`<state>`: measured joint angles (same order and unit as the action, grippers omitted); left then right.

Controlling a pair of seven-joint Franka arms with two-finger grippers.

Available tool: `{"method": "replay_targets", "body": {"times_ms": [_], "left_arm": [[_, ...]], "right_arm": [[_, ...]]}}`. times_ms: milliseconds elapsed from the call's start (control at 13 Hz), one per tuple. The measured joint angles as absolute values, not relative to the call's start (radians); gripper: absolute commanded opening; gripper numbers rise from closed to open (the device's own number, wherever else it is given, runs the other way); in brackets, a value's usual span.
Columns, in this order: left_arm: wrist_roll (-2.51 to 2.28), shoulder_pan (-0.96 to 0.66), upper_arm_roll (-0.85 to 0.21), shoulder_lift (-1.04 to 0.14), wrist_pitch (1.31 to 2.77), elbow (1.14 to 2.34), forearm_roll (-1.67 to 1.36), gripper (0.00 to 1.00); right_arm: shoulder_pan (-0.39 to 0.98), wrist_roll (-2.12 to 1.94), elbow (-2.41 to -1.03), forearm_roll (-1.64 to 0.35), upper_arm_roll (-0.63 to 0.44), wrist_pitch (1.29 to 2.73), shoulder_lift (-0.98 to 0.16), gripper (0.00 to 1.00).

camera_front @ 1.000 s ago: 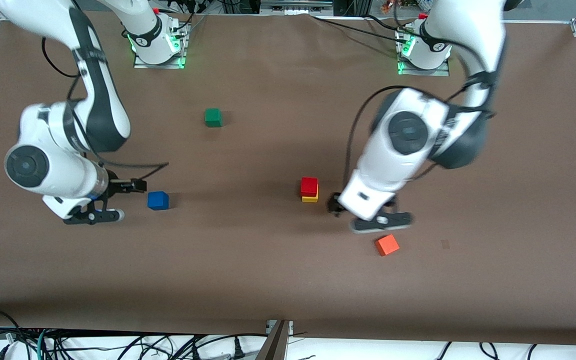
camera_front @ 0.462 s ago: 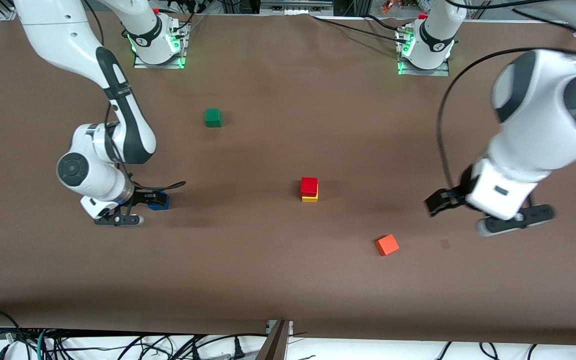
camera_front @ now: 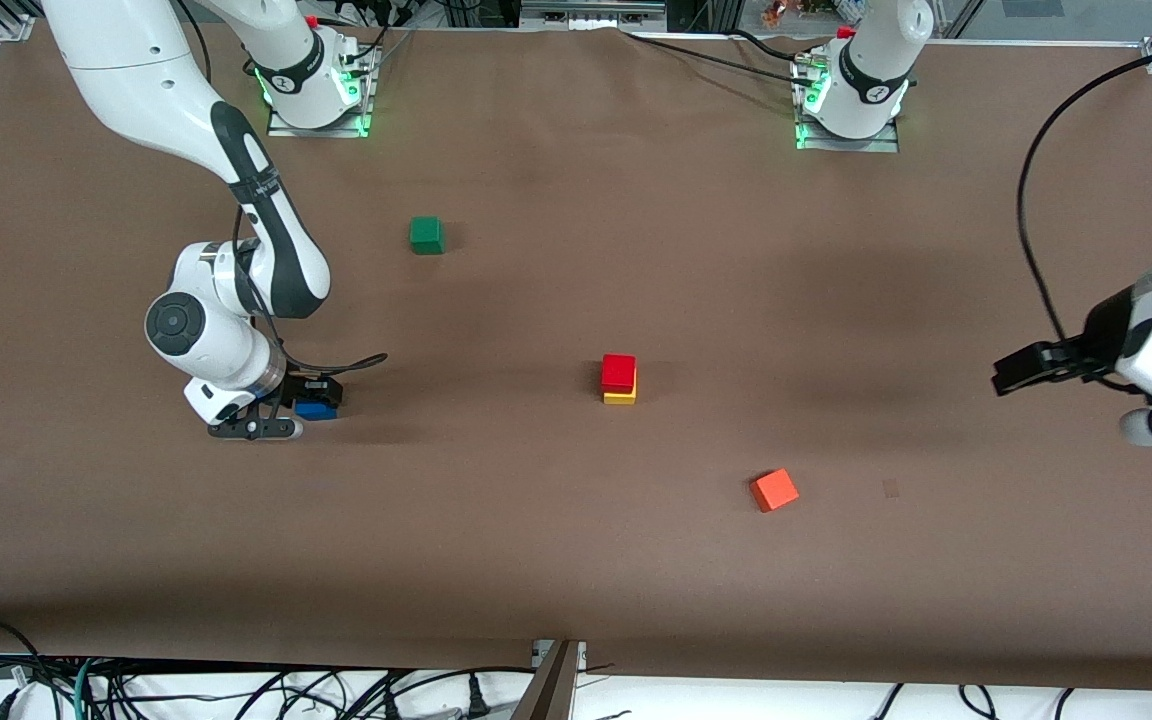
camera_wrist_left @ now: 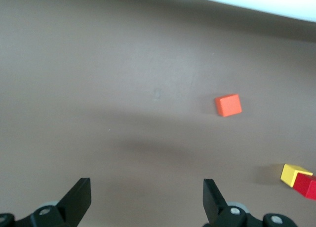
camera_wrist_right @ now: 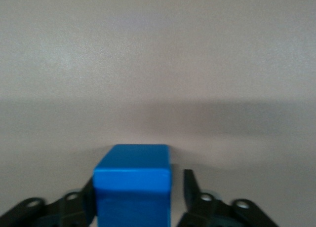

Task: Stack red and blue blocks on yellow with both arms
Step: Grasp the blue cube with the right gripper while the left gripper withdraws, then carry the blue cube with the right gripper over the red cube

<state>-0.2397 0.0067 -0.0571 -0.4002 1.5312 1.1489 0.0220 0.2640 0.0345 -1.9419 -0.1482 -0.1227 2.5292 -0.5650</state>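
Brown table (camera_front: 536,560): right gripper (camera_front: 281,405) now down around blue (camera_front: 316,409), fingers closing in, one still apart; left gripper (camera_front: 1086,395) withdrawn, spread, empty. Red (camera_front: 619,372) on yellow (camera_front: 620,397); blue next.

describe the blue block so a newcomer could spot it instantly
Start at the right arm's end of the brown table. There the right claw is down at the tabletop, and the blue block sits between its fingers. It is the only blue cube; the green cube lies farther from the front camera, and the red block sits on the yellow cube mid-table.
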Motion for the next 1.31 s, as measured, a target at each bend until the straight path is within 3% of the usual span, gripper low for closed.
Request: {"method": "replay_targets", "body": {"times_ms": [231, 692, 1000, 1308], "left_arm": [[-0.239, 0.008, -0.058, -0.389, 1.468, 1.151, 0.022, 1.00], [-0.238, 0.038, -0.060, -0.289, 1.433, 1.242, 0.022, 1.00], [-0.238, 0.071, -0.062, -0.226, 1.460, 1.334, -0.034, 1.00], [-0.237, 0.077, -0.065, -0.212, 1.483, 1.393, -0.035, 1.00]], "right_arm": [[0.265, 0.035, -1.920, -0.148, -0.108, 2.507, -0.551, 0.35], [0.293, 0.247, -1.639, -0.155, -0.005, 2.107, -0.494, 0.40], [0.458, 0.562, -1.533, -0.155, 0.020, 2.083, -0.514, 0.40], [0.640, 0.788, -1.323, -0.142, 0.021, 2.086, -0.648, 0.39]]}}
